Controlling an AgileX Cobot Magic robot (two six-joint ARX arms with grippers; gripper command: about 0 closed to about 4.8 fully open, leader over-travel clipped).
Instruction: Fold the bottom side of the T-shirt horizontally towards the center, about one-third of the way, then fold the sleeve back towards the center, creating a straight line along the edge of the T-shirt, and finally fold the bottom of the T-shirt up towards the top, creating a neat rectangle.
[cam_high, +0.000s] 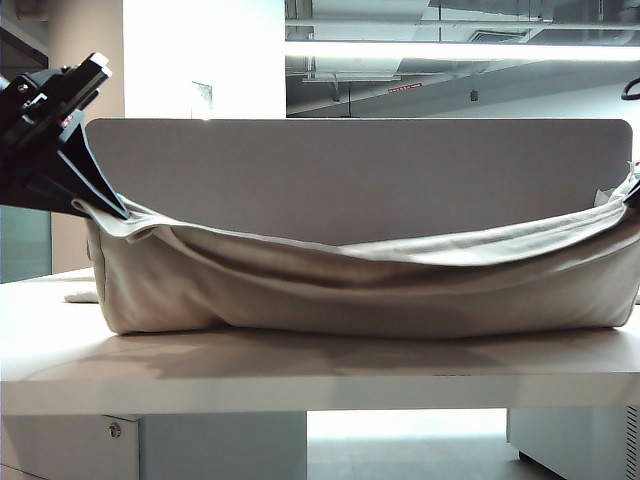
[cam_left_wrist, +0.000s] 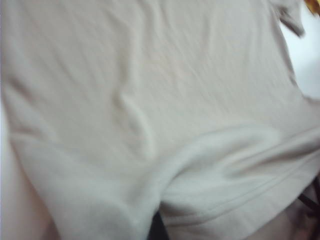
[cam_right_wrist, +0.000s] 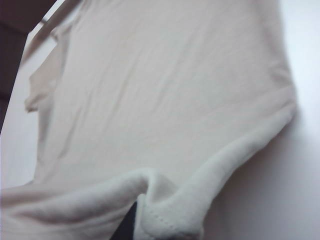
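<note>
The beige T-shirt (cam_high: 350, 290) hangs like a hammock above the white table (cam_high: 300, 370), raised at both ends and sagging in the middle, with its lower fold resting on the table. At the far left my left gripper (cam_high: 112, 207) is shut on the cloth. My right gripper (cam_high: 634, 196) pinches the other end at the frame's right edge. In the left wrist view the stitched hem (cam_left_wrist: 240, 195) bunches around the left gripper (cam_left_wrist: 157, 229). In the right wrist view a hemmed corner (cam_right_wrist: 170, 215) wraps the right gripper (cam_right_wrist: 129, 225). Only a dark sliver of finger shows in each.
A grey upright panel (cam_high: 350, 170) stands behind the shirt along the back of the table. A sleeve of the shirt lies at the left, behind the raised hem. A bit of orange cloth (cam_left_wrist: 314, 6) shows at the left wrist view's corner. A bare strip of table runs in front.
</note>
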